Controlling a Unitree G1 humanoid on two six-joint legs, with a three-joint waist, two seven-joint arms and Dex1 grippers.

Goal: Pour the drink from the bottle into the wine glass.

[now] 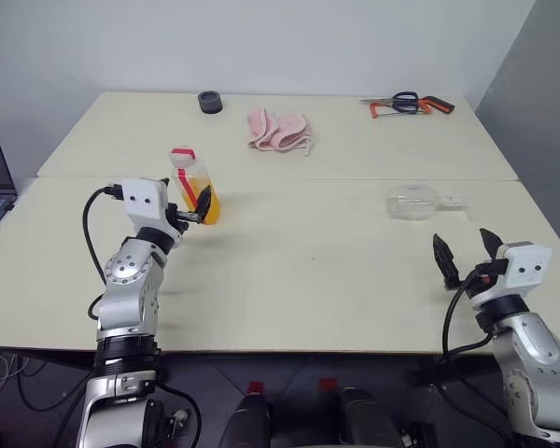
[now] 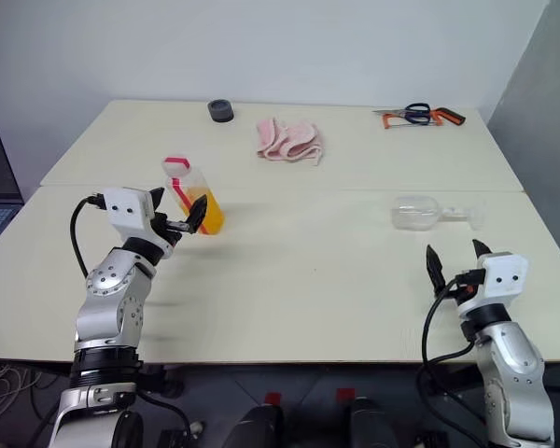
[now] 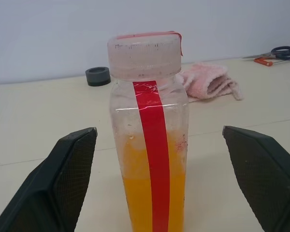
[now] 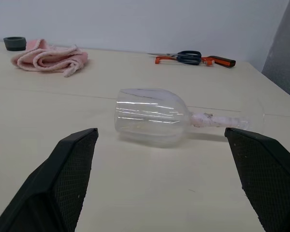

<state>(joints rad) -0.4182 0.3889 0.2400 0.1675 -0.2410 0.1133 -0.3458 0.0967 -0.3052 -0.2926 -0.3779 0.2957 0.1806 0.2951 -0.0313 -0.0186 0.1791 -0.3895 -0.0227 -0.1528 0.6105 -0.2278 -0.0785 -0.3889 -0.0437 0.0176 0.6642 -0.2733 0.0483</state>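
Cloth (image 1: 279, 130), tape roll (image 1: 210, 102) and scissors (image 1: 406, 101) lie far behind; both pincers gape wide, holding nothing.

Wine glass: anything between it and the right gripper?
Nothing visible. The wine glass lies on its side on the table, with bare tabletop between it and the open right gripper. The pink cloth and the scissors sit further back, off the path.
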